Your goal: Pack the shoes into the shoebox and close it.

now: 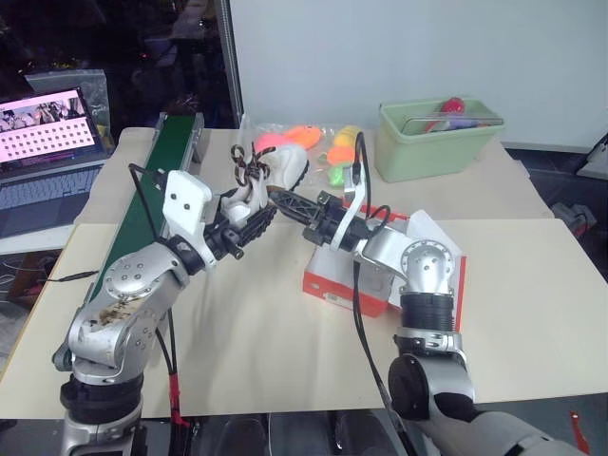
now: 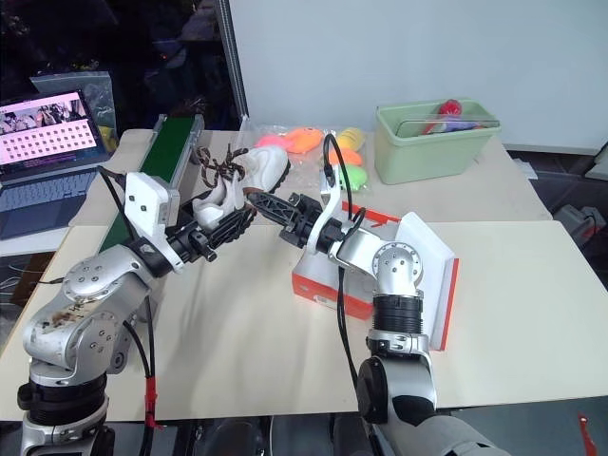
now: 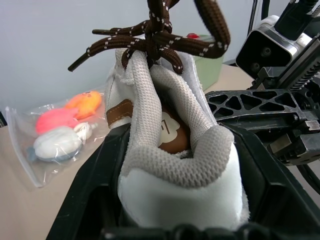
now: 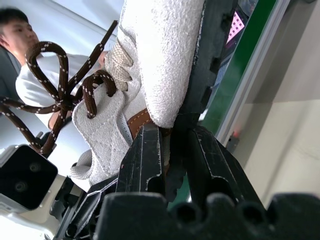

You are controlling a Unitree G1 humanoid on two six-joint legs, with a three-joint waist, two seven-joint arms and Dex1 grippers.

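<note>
Both arms reach forward and inward above the beige tabletop [image 1: 532,285], meeting over its middle. The left pincer [image 1: 249,226] is clamped on the heel of a small cream fabric shoe with dark brown laces [image 1: 275,176], held up in the air, while the right pincer [image 1: 285,201] points level at it from the other side, its black fingers [image 4: 150,160] pinched narrowly onto the shoe's sole edge. Behind the right forearm, the flat red-orange cardboard shoebox [image 1: 337,285] rests on the tabletop with its white-lined lid raised.
</note>
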